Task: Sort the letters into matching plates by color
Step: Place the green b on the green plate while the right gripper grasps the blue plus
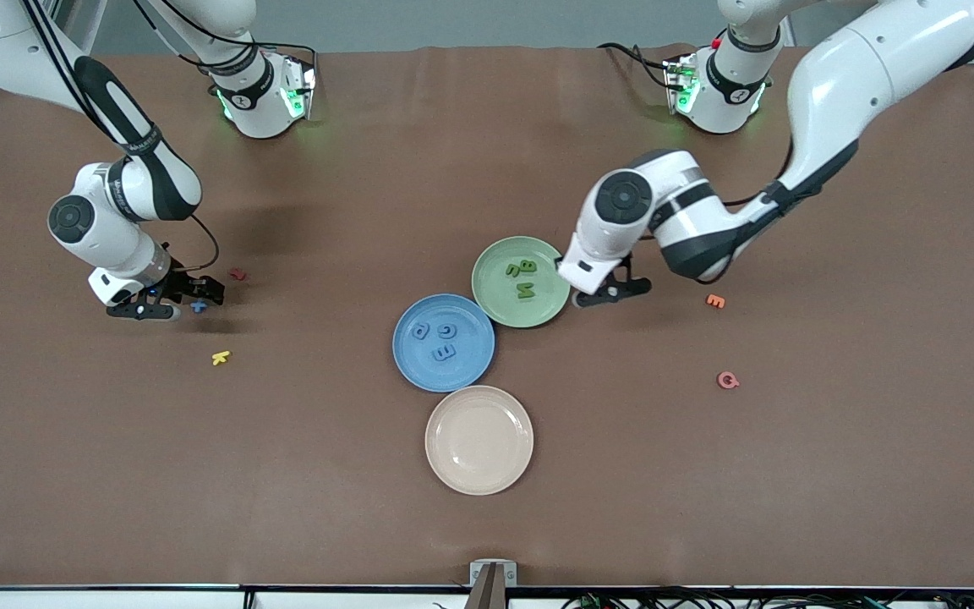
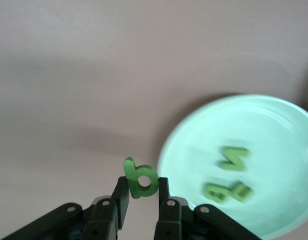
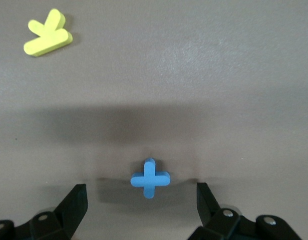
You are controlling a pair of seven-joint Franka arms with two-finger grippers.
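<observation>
My left gripper (image 1: 614, 292) (image 2: 142, 187) is shut on a small green letter (image 2: 141, 181). It is over the table, just beside the rim of the pale green plate (image 1: 487, 292) (image 2: 274, 130) toward the left arm's end. Three green letters (image 1: 527, 290) lie in that plate. The blue plate (image 1: 407, 355) touches it, nearer the front camera, and holds three blue letters (image 1: 443, 353). Toward the right arm's end, my right gripper (image 1: 187, 298) (image 3: 140, 191) is low over the table, open. A blue plus sign (image 1: 199, 306) (image 3: 150, 178) lies flat between its fingers, untouched.
A cream plate (image 1: 478, 440) sits nearer the front camera than the blue plate. A yellow letter (image 1: 221, 358) (image 3: 47, 33) and a red letter (image 1: 238, 274) lie near my right gripper. An orange letter (image 1: 715, 300) and a pink letter (image 1: 728, 380) lie toward the left arm's end.
</observation>
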